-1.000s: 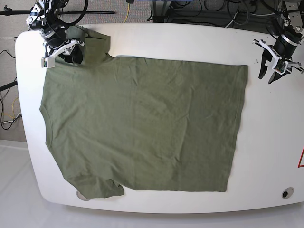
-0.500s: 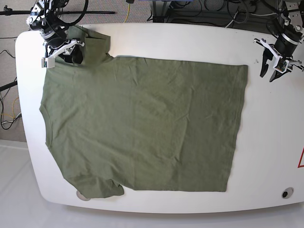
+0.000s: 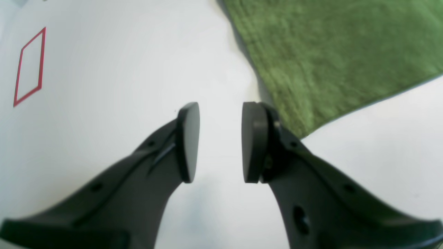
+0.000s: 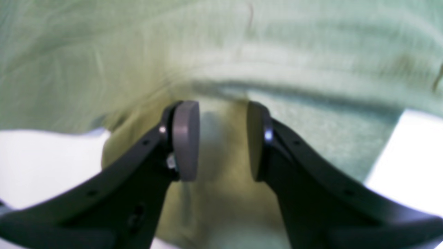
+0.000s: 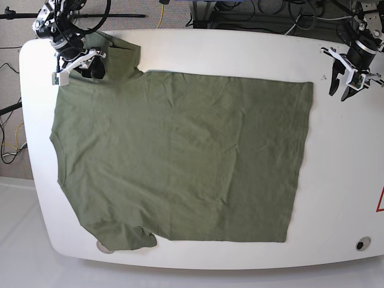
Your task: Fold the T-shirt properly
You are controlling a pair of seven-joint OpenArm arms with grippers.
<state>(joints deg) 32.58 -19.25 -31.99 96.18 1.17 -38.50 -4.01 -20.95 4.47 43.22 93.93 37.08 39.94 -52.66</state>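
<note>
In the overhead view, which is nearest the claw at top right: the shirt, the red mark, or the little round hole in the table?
From the left tool:
1. T-shirt, its corner just beside.
2. Red mark, at the table's right edge.
3. Round hole, bottom-right corner.

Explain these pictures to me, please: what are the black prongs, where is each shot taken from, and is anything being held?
This is a robot with two arms at a white table. One picture looks down from above; the other two come from cameras on each arm's wrist, looking along its tool. The black prongs are that tool's two fingers.

An olive-green T-shirt lies spread flat on the table. The left tool is at the overhead picture's right, over bare table beside the shirt's hem corner, fingers apart, holding nothing. The right tool is at that picture's top left, over the shirt's far sleeve. Its fingers are apart too, with cloth seen beyond the gap. The close-up is blurred, but nothing looks pinched.
</note>
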